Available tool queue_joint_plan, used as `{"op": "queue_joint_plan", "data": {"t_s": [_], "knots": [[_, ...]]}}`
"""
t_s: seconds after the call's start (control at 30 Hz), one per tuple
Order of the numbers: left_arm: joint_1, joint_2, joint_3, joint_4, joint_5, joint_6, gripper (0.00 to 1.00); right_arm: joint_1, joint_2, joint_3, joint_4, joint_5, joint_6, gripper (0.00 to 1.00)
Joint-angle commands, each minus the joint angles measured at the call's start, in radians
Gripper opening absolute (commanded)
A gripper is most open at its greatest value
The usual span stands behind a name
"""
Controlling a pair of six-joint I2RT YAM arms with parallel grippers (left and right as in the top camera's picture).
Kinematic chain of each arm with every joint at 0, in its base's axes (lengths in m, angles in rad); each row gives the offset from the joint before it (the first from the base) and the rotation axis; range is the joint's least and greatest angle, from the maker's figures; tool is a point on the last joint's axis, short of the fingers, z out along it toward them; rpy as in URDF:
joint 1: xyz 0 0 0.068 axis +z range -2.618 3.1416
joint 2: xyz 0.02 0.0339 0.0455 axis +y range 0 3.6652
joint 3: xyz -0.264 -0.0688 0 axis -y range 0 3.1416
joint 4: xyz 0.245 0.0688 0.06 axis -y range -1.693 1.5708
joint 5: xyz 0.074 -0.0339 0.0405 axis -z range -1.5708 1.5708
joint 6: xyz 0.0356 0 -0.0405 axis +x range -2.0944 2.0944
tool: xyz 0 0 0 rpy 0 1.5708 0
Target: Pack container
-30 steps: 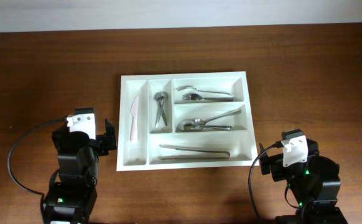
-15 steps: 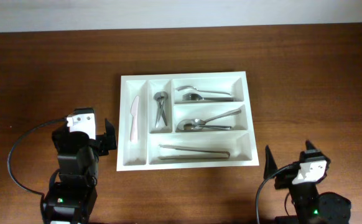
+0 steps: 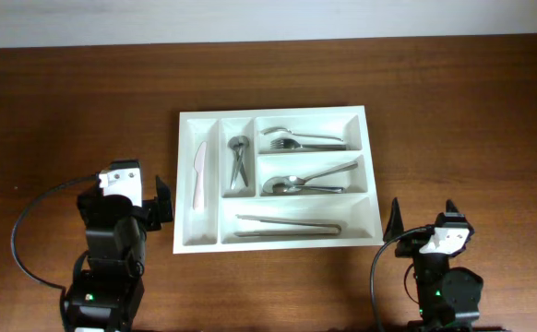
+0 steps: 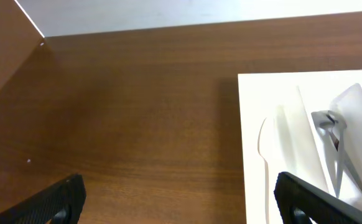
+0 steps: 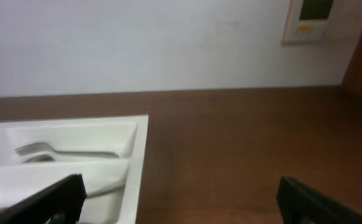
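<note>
1. Overhead view: the white tray (image 3: 250, 114) lies at the centre of the brown bench (image 3: 453, 92), its long side running across the frame.
2. A white knife (image 3: 197, 175) lies in the leftmost narrow compartment. Metal cutlery (image 3: 296, 140) sits in the other four, with tongs (image 3: 287, 224) along the bottom one.
3. Left fingers (image 3: 162, 201), at the lower left of the frame just beside the tray's left edge, are spread apart and hold nothing.
4. Right fingers (image 3: 395, 221), at the lower right just right of the tray's corner, are likewise spread wide and empty.
</note>
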Motion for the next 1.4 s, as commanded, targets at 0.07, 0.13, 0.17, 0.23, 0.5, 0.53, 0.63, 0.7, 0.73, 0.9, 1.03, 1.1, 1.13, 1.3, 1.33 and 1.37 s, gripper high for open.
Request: {"op": "queue_joint_plan", "data": {"t_s": [0.07,0.13,0.17,0.23,0.5,0.53,0.63,0.7,0.73,0.9,1.03,1.1,1.13,1.3,1.33,1.37], "knots": [[0.002,-0.006,0.002,0.003,-0.006,0.012,0.99,0.005,-0.011,-0.005,-0.008,0.026,0.065,0.99],[0.002,-0.006,0.002,0.003,-0.006,0.012,0.99,0.005,-0.011,-0.005,-0.008,0.026,0.065,0.99],[0.002,-0.006,0.002,0.003,-0.006,0.012,0.99,0.005,-0.011,-0.005,-0.008,0.026,0.065,0.99],[0.002,-0.006,0.002,0.003,-0.006,0.012,0.99,0.005,-0.011,-0.005,-0.008,0.026,0.065,0.99],[0.002,-0.006,0.002,0.003,-0.006,0.012,0.99,0.005,-0.011,-0.005,-0.008,0.026,0.065,0.99],[0.002,-0.006,0.002,0.003,-0.006,0.012,0.99,0.005,-0.011,-0.005,-0.008,0.026,0.065,0.99],[0.002,-0.006,0.002,0.003,-0.006,0.012,0.99,0.005,-0.011,-0.005,-0.008,0.026,0.065,0.99],[0.002,-0.006,0.002,0.003,-0.006,0.012,0.99,0.005,-0.011,-0.005,-0.008,0.026,0.065,0.99],[0.002,-0.006,0.002,0.003,-0.006,0.012,0.99,0.005,-0.011,-0.005,-0.008,0.026,0.065,0.99],[0.002,-0.099,0.002,-0.082,-0.007,0.012,0.99,0.005,-0.011,-0.005,-0.008,0.026,0.065,0.99],[0.002,-0.275,0.001,-0.267,0.077,0.012,0.99,0.005,-0.011,-0.005,-0.008,0.026,0.065,0.99],[0.002,-0.36,-0.006,-0.321,0.116,0.012,0.99,0.005,-0.011,-0.005,-0.008,0.026,0.065,0.99],[0.002,-0.399,-0.016,-0.332,0.127,0.012,0.99,0.005,-0.011,-0.005,-0.008,0.026,0.065,0.99],[0.002,-0.587,-0.126,-0.314,0.174,0.012,0.99,0.005,-0.011,-0.005,-0.008,0.026,0.065,0.99],[0.002,-0.616,-0.158,-0.288,0.179,0.014,0.99,0.005,-0.011,-0.005,-0.008,0.026,0.065,0.99],[0.002,-0.64,-0.191,-0.254,0.186,0.025,0.99,0.005,-0.011,-0.005,-0.008,0.026,0.065,0.99]]}}
